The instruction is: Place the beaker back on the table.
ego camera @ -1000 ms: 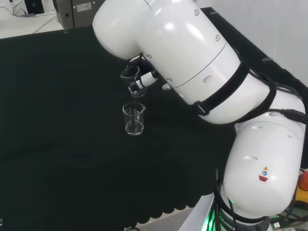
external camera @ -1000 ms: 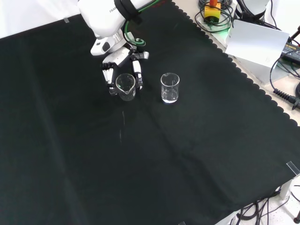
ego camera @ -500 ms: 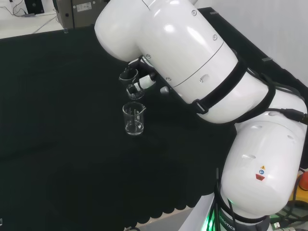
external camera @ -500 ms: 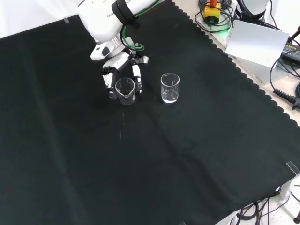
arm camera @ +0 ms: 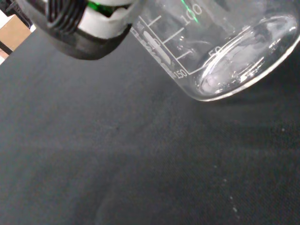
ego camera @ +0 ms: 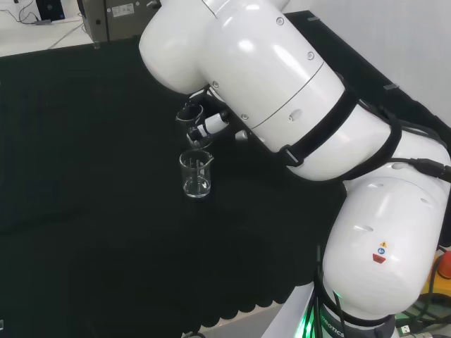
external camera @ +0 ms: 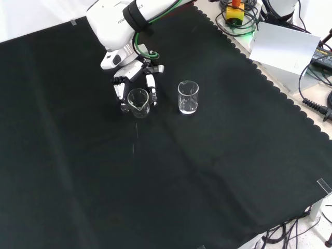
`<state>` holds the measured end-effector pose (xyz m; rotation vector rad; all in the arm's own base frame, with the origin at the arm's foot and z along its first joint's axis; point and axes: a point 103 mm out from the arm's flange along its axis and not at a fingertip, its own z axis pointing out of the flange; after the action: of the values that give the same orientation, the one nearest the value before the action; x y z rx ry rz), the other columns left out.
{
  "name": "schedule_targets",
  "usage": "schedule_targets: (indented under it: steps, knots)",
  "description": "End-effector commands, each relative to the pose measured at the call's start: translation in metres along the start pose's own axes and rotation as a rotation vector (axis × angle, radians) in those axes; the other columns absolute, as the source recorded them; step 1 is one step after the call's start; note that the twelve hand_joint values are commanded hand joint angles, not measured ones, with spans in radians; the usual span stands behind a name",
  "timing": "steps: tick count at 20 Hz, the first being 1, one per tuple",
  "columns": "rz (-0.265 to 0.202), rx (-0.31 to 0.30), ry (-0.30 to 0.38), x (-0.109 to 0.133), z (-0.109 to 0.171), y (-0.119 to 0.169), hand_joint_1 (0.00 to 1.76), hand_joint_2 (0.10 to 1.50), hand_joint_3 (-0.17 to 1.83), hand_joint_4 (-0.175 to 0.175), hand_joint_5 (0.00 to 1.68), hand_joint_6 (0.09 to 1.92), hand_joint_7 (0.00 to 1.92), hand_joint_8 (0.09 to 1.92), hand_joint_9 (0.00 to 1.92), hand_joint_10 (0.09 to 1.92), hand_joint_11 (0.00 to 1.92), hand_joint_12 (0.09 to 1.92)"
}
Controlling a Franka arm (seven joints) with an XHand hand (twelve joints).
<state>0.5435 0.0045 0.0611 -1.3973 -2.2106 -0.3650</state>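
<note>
The beaker (arm camera: 220, 56) bears graduation marks with the numbers 50, 100 and 150.

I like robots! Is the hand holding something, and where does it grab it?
Yes. The hand holds a clear beaker, its fingers curled round the beaker's sides.

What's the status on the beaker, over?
Hand shut on beaker, low over the black cloth. Contact with cloth: cannot tell. Second beaker stands apart to the right in front view, not in the way.
</note>
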Motion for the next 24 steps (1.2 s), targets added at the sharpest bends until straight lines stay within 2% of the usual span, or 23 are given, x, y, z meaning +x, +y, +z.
schedule_targets:
  steps: [1, 4, 5, 6, 7, 8, 10, 12, 14, 17, 20, 24]
  knots:
    - [0.005, 0.0, 0.006, -0.007, 0.003, -0.002, 1.29, 1.08, -0.17, -0.08, 1.11, 0.81, 1.41, 0.39, 1.45, 0.59, 1.22, 0.79]
    - [-0.002, 0.001, 0.024, -0.009, 0.004, -0.005, 1.29, 1.08, -0.17, -0.062, 1.11, 0.82, 1.41, 0.38, 1.43, 0.58, 1.21, 0.79]
    - [-0.005, 0.005, 0.022, -0.009, 0.004, -0.007, 1.28, 1.08, -0.17, -0.036, 1.12, 0.8, 1.38, 0.42, 1.39, 0.55, 1.21, 0.76]
    - [-0.005, 0.015, 0.024, -0.01, 0.005, -0.008, 1.25, 1.1, -0.17, -0.082, 1.12, 0.8, 1.28, 0.56, 1.34, 0.5, 1.25, 0.73]
    - [0.001, 0.026, 0.028, -0.011, 0.005, -0.009, 1.23, 1.06, -0.17, -0.118, 1.02, 0.86, 1.16, 0.69, 1.29, 0.45, 1.26, 0.72]
    - [0.01, 0.035, 0.021, -0.012, 0.005, -0.011, 1.22, 1.03, -0.17, -0.13, 0.92, 0.93, 1.05, 0.78, 1.26, 0.41, 1.23, 0.73]
    - [0.013, 0.062, 0.004, -0.012, 0.004, -0.014, 1.19, 0.98, -0.17, -0.107, 0.75, 1.0, 0.88, 0.84, 1.17, 0.34, 1.07, 0.85]
    - [0.011, 0.101, 0.005, -0.011, 0.003, -0.015, 1.16, 0.96, -0.17, -0.08, 0.64, 0.99, 0.77, 0.83, 1.08, 0.32, 0.89, 0.99]
    - [0.011, 0.126, -0.01, -0.011, 0.001, -0.018, 1.11, 0.94, -0.17, -0.062, 0.52, 0.92, 0.64, 0.82, 0.93, 0.39, 0.67, 1.14]
    - [0.028, 0.153, -0.023, -0.01, -0.001, -0.023, 1.06, 0.92, -0.17, -0.058, 0.39, 0.75, 0.48, 0.79, 0.71, 0.54, 0.45, 1.29]
    - [0.039, 0.17, -0.039, -0.007, -0.005, -0.027, 1.03, 0.91, -0.17, -0.059, 0.34, 0.58, 0.37, 0.78, 0.57, 0.63, 0.33, 1.34]
    - [0.049, 0.184, -0.046, -0.001, -0.014, -0.031, 0.99, 0.9, -0.17, -0.06, 0.32, 0.46, 0.29, 0.76, 0.47, 0.67, 0.24, 1.37]
